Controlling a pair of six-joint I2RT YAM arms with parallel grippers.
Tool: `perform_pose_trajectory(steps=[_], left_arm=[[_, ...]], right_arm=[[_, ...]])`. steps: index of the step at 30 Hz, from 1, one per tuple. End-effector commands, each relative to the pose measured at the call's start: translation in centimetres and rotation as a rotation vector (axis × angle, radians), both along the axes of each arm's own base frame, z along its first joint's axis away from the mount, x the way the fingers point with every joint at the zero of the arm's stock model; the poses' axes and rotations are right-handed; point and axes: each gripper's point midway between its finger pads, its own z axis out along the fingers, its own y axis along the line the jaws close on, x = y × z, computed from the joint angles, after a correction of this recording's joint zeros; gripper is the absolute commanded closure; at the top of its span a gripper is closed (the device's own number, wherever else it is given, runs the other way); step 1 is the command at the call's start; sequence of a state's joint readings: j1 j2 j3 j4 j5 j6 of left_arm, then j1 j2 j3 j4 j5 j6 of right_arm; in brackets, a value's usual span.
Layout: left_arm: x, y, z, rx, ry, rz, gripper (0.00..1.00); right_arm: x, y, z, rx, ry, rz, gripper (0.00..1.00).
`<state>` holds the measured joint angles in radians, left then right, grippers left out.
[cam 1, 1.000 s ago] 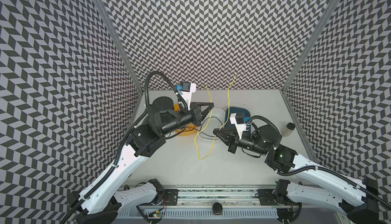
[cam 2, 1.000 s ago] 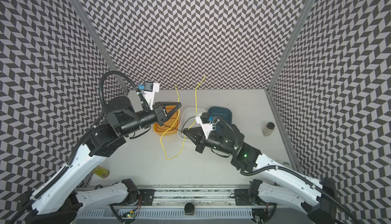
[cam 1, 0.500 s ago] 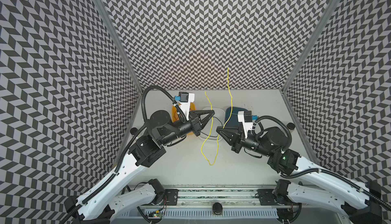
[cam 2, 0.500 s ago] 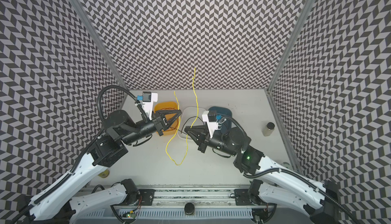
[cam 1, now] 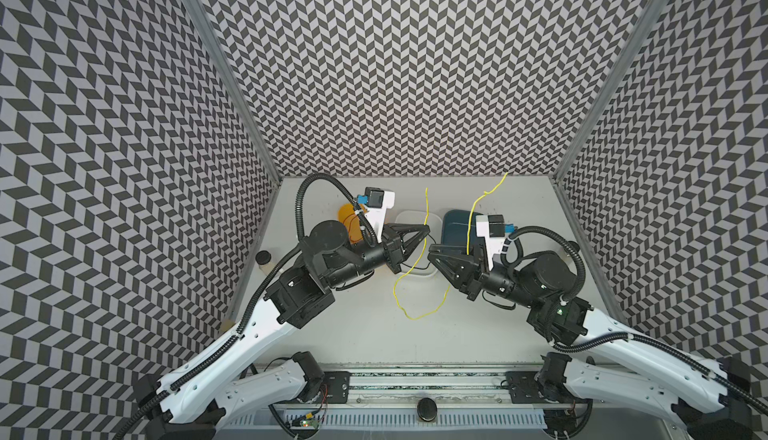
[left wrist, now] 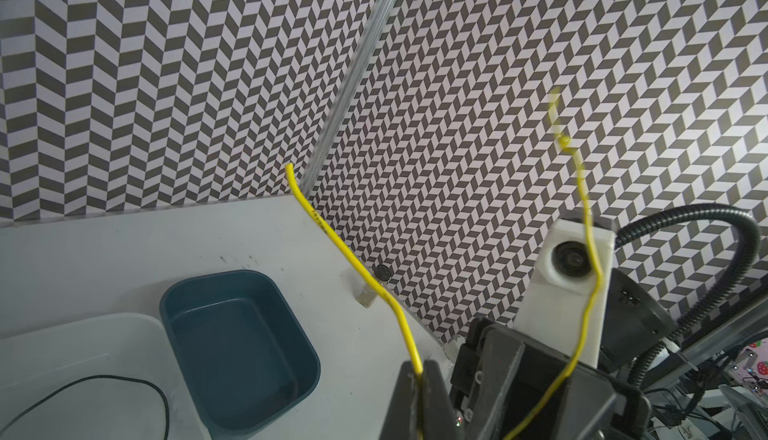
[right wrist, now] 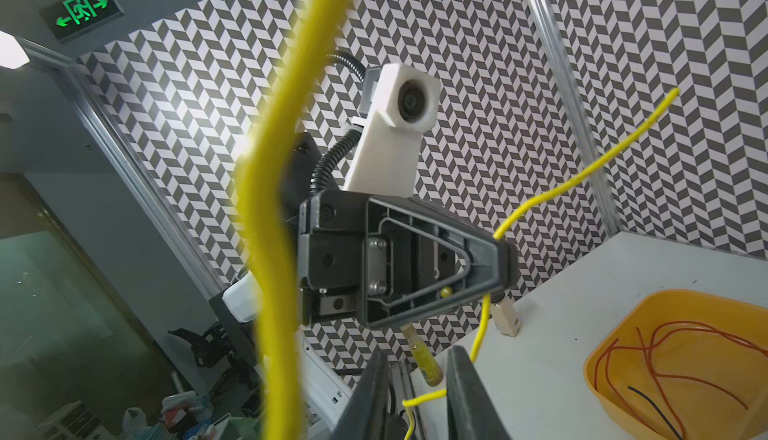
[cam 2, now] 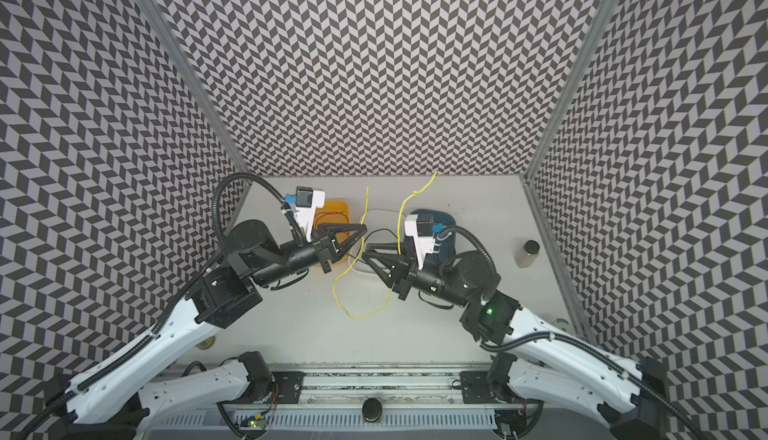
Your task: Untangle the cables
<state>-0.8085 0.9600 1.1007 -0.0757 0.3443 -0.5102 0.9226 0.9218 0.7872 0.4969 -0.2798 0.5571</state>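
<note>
The chevron walls (cam 1: 374, 64) box me in on three sides, so any swing must stay over the grey table (cam 1: 353, 342). Three tubs sit in a row at its far end: the orange tub (cam 2: 337, 206) holds the red cable (right wrist: 665, 325), the white tub (cam 1: 411, 214) the black cable (left wrist: 104, 384), and the blue tub (left wrist: 232, 334) is bare. My left gripper (cam 1: 427, 230) is pressed together on the yellow cable (cam 1: 395, 292). My right gripper (cam 1: 432, 247) faces it tip to tip above the white tub, fingers (right wrist: 469, 400) slightly parted, the cable crossing the gap unclamped. The loop sags toward the near edge, both ends up. The blue tub is nearer my right arm, and I judge it to be where this cable goes.
</note>
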Motion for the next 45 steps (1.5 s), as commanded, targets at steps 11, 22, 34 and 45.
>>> perform_pose_trajectory(steps=[11,22,34,45], left_arm=[[-1.9,-1.2,2.1,-0.069,-0.053,-0.040,1.00],[-3.4,0.1,3.7,-0.121,-0.091,-0.044,1.00],[-5.4,0.5,6.0,-0.203,-0.131,-0.110,1.00],[-6.1,2.8,8.5,-0.153,-0.238,-0.036,0.74]], right_arm=[[1.9,0.6,-0.6,-0.016,0.014,-0.067,0.77],[3.6,-1.0,-1.7,-0.044,0.023,-0.209,0.86],[3.3,0.3,-1.4,-0.060,-0.009,-0.160,1.00],[3.8,-0.9,-1.9,-0.099,-0.014,-0.232,1.00]])
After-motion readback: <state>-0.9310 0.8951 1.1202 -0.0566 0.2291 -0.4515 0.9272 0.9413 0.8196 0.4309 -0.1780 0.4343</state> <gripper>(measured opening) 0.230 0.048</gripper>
